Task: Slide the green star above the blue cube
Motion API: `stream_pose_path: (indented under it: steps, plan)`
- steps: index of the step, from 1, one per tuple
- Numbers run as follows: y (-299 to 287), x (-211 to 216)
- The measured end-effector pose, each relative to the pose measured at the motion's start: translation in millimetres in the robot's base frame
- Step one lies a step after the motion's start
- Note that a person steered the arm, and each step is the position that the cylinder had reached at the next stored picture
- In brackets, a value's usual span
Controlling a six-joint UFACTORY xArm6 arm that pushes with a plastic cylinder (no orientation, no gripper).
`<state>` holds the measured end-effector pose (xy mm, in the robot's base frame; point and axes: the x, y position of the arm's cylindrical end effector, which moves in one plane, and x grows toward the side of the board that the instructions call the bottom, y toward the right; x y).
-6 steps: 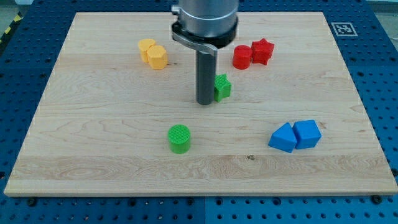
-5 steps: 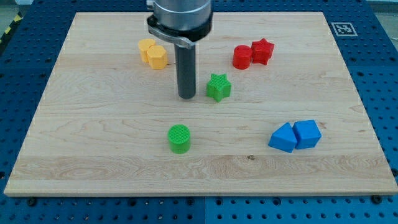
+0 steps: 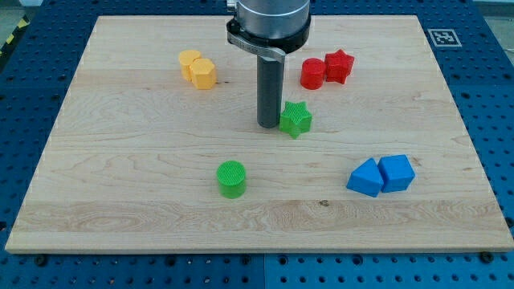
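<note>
1. My tip is touching the left side of the green star; I have no gripper, only a rod.
2. The green star is sitting mid-board, well left of and above the blue cube, so most of the sliding is waiting.
3. The red blocks are sitting near the path.

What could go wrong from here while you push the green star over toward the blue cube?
My tip sits against the view's left side of the green star block, so an off-centre push could spin it or let it slip away. The blue cube block touches a blue wedge-like block; overshooting downward might knock that pair. Drifting toward the view's top could bump the red cylinder block.
</note>
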<state>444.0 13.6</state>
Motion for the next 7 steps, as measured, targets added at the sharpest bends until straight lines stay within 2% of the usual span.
stream_pose_path:
  steps: [1, 7]
  plan:
    - [36, 0]
    - [127, 11]
